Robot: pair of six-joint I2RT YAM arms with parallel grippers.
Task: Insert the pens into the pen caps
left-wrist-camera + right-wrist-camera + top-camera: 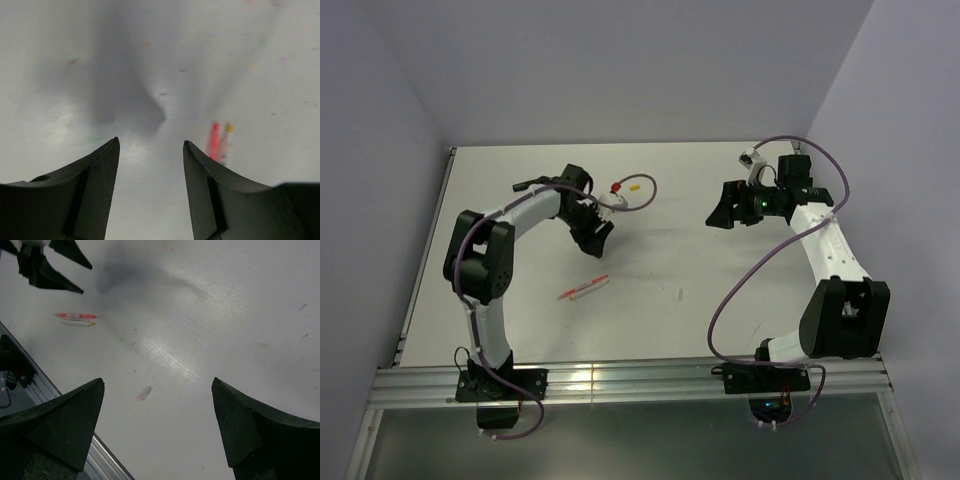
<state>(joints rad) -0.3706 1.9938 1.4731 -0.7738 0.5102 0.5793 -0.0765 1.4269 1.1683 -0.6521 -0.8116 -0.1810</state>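
Left claw (151, 141) is released, nothing between the jaws. Red stick pen (214, 141) and white stick pen (226, 142) lie close side by side just outside one of its fingers, lower ends cut off by it.

Right claw (158, 381) is spread wide and empty. A small pale scrap or mark lies flat below its gap.

Risks:
- Pens lie so close that a pinch may grab both or roll one away.

Unclear: yellowish bit (638, 185) and red blob (617, 186) beyond the left claw are too small to tell if they're caps.
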